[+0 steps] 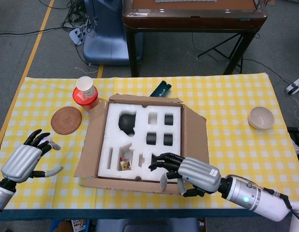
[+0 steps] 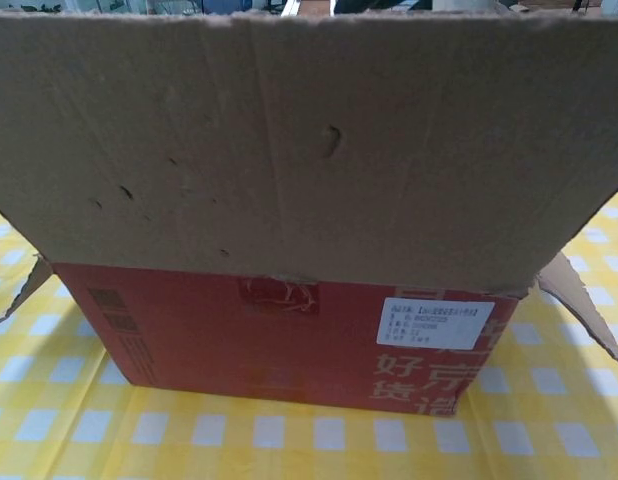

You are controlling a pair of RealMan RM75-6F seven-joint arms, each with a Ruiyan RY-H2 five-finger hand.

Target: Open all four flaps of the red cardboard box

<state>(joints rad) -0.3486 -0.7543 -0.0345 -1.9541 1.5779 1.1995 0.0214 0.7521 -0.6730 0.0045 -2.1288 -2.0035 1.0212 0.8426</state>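
Observation:
The red cardboard box (image 2: 289, 340) stands mid-table, and its white foam insert (image 1: 121, 143) with dark items in the cutouts shows from above. The left flap (image 1: 93, 140), right flap (image 1: 194, 128) and far flap (image 1: 144, 99) lean outward. The near flap (image 1: 118, 182) tilts toward me and fills the top of the chest view as a brown sheet (image 2: 309, 150). My right hand (image 1: 186, 171) rests on that flap at the box's near right corner, fingers spread over the foam edge. My left hand (image 1: 24, 162) hovers open over the table at far left, apart from the box.
A red and white paper cup (image 1: 85, 91) and a woven coaster (image 1: 66, 120) sit left of the box. A dark teal object (image 1: 160, 89) lies behind it. A beige bowl (image 1: 261, 117) sits at the right. The table's near edge runs just below both hands.

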